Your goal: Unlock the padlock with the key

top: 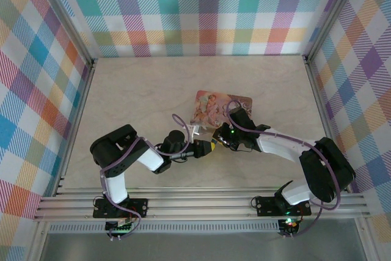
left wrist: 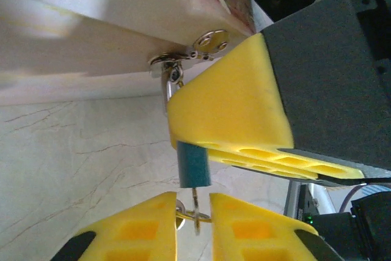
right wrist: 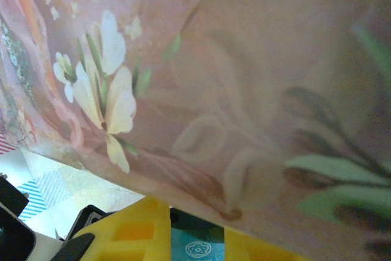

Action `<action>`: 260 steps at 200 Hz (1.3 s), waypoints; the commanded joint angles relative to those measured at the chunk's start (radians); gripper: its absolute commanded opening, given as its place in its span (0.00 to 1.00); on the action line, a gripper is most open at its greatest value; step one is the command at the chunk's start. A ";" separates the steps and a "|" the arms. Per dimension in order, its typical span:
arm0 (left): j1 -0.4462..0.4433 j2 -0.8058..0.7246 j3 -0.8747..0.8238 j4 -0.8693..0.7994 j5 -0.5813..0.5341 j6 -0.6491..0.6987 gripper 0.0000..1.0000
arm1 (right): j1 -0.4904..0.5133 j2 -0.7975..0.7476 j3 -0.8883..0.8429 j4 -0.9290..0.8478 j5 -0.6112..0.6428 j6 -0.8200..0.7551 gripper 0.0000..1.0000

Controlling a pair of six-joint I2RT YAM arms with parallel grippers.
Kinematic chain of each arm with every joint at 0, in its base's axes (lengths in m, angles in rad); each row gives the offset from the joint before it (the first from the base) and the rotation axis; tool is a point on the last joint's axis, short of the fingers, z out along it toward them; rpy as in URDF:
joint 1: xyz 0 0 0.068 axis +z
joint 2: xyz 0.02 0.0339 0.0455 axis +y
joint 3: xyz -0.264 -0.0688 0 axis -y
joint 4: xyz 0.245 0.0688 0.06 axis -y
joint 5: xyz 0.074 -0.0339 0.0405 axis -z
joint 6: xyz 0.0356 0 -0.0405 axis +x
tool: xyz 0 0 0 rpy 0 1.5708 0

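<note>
Right jaws point(right wrist: 197, 236) of mine are pinching the padlock point(left wrist: 193, 163) by its blue body. It hangs at the front edge of the pink illustrated box point(top: 223, 105), just below the box's metal clasp point(left wrist: 208, 42). A thin silver loop runs from that clasp down behind my right pad, which I take to be the shackle.

Left jaws point(left wrist: 193, 221) are drawn in narrow on the key point(left wrist: 195, 203), with a pad touching its small ring on either side. The key's shaft reaches up to the underside of the blue body. Whether it is fully seated I cannot tell.

Several things could go wrong from here:

- **Key slipping:** it is thin and held only at the ring, so a twist may roll it between my soft left pads and never turn the cylinder.
- **Bent shaft:** if the key is only partly in, turning could bend it or pop it out onto the tabletop point(left wrist: 73, 151) beside the box.
- **Padlock spinning:** my right pads cover little of the blue body, so the padlock could turn along with the key.
- **Box dragged:** any pull travels through the clasp and could shift or tip the box.
- **Jaws colliding:** both sets sit very close together at the box's front edge, so a wrist roll could knock one against the other.
</note>
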 commanded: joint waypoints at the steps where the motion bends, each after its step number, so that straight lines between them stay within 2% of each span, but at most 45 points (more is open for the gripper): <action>1: -0.014 0.015 0.021 0.057 0.016 0.000 0.06 | -0.002 0.007 -0.020 -0.018 -0.063 0.051 0.00; 8: -0.015 0.015 0.021 0.060 0.015 0.002 0.00 | -0.001 0.007 -0.020 -0.018 -0.064 0.051 0.00; 42: -0.023 -0.003 0.017 0.032 -0.029 0.088 0.00 | -0.002 0.004 -0.021 -0.029 -0.079 0.053 0.00; 57: -0.058 -0.035 0.010 -0.027 -0.126 0.221 0.00 | -0.003 0.000 -0.023 -0.041 -0.090 0.053 0.00; 77: -0.161 -0.104 0.013 -0.124 -0.308 0.463 0.00 | -0.014 -0.009 -0.002 -0.090 -0.128 0.031 0.00; 100: -0.248 -0.114 0.069 -0.210 -0.452 0.611 0.00 | -0.022 -0.016 0.050 -0.216 -0.139 -0.036 0.00; 119: -0.287 -0.113 0.114 -0.268 -0.527 0.671 0.00 | -0.023 -0.021 0.053 -0.254 -0.140 -0.056 0.00; 148: -0.288 -0.115 0.122 -0.294 -0.541 0.633 0.00 | -0.025 -0.029 0.033 -0.238 -0.140 -0.048 0.00; 176: -0.282 -0.128 0.118 -0.339 -0.529 0.554 0.00 | -0.026 -0.056 0.035 -0.244 -0.113 -0.050 0.39; 196: -0.280 -0.135 0.108 -0.365 -0.548 0.508 0.00 | -0.027 -0.097 0.037 -0.256 -0.085 -0.052 0.57; 219: -0.280 -0.146 0.108 -0.378 -0.559 0.498 0.00 | -0.031 -0.153 0.038 -0.282 -0.054 -0.052 0.64; 260: -0.281 -0.158 0.120 -0.415 -0.585 0.496 0.00 | -0.033 -0.215 0.017 -0.302 -0.041 -0.045 0.65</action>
